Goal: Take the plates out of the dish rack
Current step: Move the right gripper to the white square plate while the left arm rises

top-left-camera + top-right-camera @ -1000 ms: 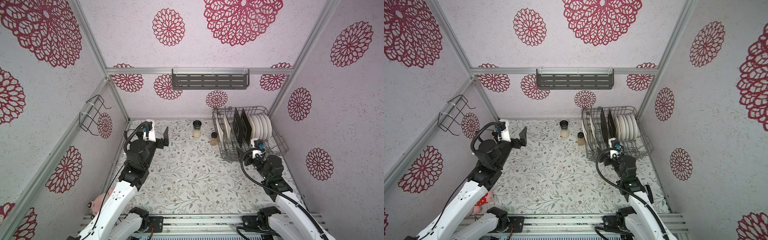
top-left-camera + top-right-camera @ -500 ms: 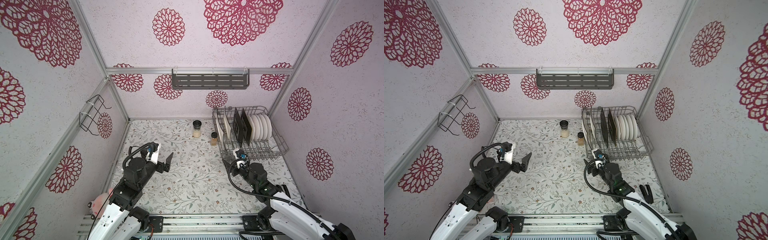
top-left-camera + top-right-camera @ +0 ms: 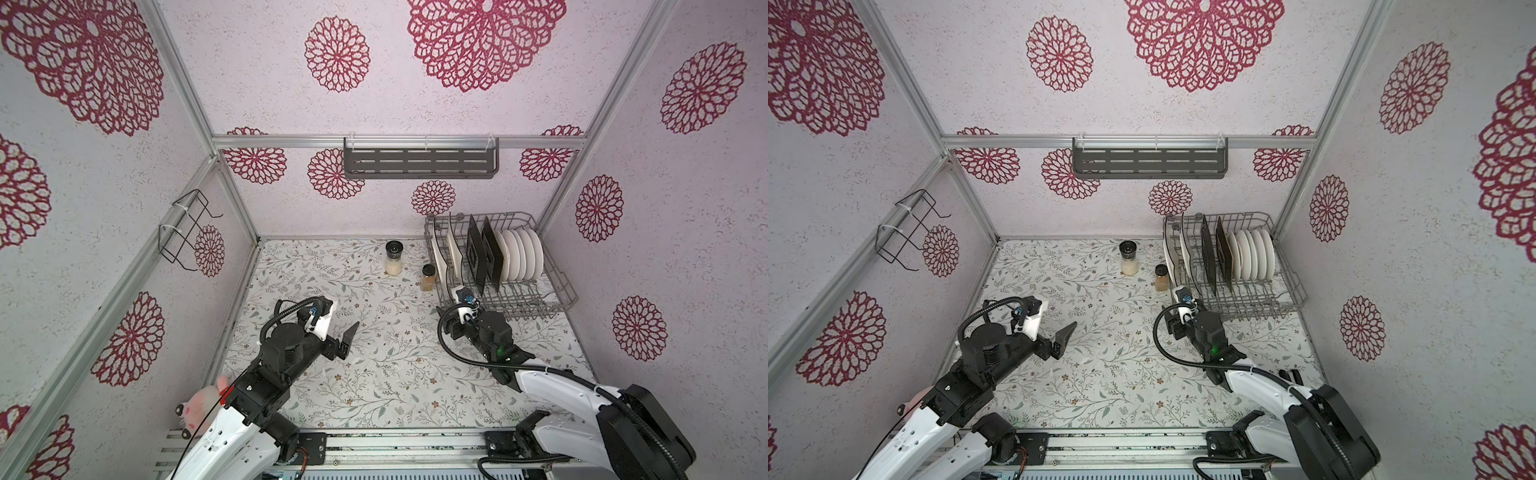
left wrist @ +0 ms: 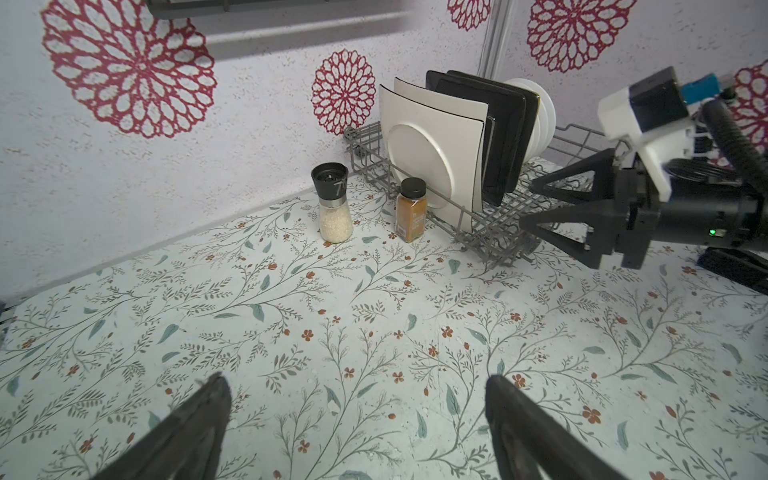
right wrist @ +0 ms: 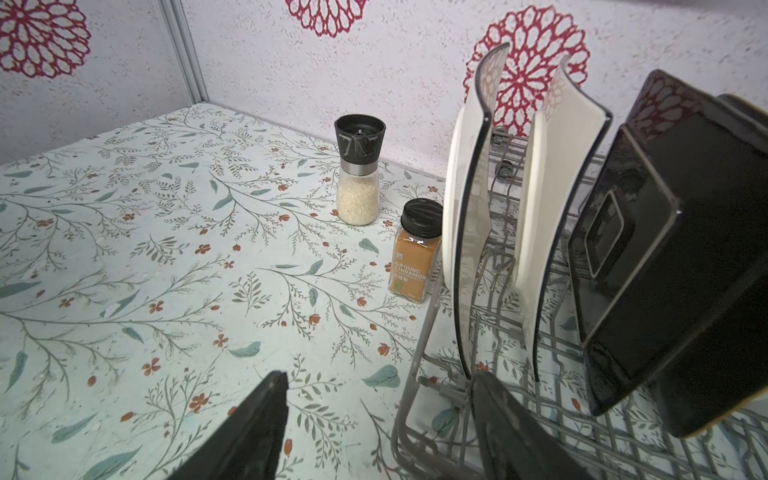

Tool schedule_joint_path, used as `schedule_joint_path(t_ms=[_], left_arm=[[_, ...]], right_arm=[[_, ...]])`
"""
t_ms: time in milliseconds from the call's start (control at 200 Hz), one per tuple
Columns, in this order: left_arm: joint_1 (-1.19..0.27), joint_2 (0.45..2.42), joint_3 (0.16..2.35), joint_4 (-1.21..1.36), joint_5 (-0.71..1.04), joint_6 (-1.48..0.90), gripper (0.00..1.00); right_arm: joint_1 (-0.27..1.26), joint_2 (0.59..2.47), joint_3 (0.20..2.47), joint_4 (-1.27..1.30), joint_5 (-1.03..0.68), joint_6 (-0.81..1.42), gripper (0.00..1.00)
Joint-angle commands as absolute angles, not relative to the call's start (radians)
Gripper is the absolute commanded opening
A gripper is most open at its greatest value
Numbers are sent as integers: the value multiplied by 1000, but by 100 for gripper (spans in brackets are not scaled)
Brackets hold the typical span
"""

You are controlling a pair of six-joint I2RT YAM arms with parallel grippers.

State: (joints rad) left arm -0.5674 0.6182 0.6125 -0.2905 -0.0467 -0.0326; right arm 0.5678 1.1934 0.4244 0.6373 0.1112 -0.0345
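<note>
Right gripper (image 4: 528,203), jaws apart and empty, at the near corner of the dish rack (image 3: 559,276) at back right, plates (image 3: 523,257) upright inside; best to take the outermost cream plate (image 5: 461,216) squarely by its rim and lift straight up; left gripper (image 4: 355,382) hovers open

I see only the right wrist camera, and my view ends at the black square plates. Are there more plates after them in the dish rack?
Observer: Yes. In both top views a row of round white plates stands upright just past the black square plates, toward the right end of the dish rack.
Operator: Where is the left gripper?
Observer: The left gripper is open and empty over the floral tabletop, well away from the rack.
Operator: Does my gripper touch a plate?
Observer: No. From the left wrist view, the right gripper is open, with a gap to the cream plates.
</note>
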Motion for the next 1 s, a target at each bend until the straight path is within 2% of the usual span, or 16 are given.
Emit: schedule_joint_path(t_ms=[0,385,996], left_arm=[[-581,646,624,-308,-55,-14,98],[-589,728,648,-333,-41,-6,98],[-601,814,652,-344,-60,9,99]], right_arm=[[569,1233,476,740,144,-50,70],[540,1415,570,824,149,-48,62],[456,1600,653,940,93,-38,49]])
